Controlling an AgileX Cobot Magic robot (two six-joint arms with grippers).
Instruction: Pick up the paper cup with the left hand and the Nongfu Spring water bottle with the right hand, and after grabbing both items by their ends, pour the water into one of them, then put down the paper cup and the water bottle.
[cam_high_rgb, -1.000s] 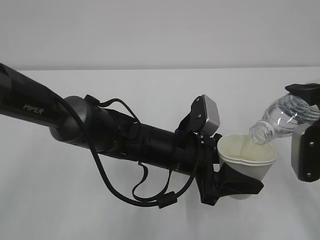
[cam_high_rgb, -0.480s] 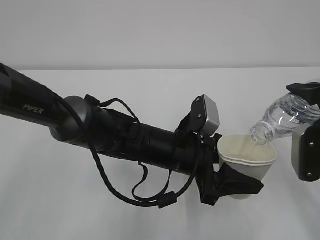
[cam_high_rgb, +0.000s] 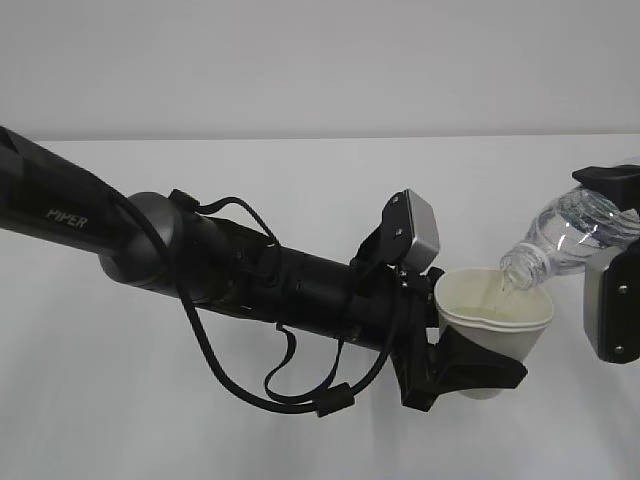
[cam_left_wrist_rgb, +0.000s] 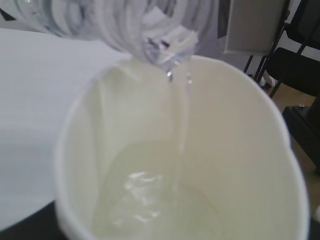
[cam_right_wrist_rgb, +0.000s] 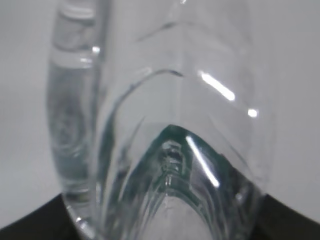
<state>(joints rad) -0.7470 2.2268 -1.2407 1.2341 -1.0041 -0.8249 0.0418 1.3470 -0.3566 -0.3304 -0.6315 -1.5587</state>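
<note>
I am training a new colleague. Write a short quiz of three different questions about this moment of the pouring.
1. True or false: water is running from the bottle into the paper cup.
2. Which hand holds the cup? A) left hand B) right hand
3. Fill in: the bottle's mouth is just ____ the cup's rim.

Key: 1 true; 2 A; 3 above.

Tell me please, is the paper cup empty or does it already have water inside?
It has water inside. The left wrist view shows a pool of water in the paper cup, with a thin stream falling from the bottle mouth.
</note>
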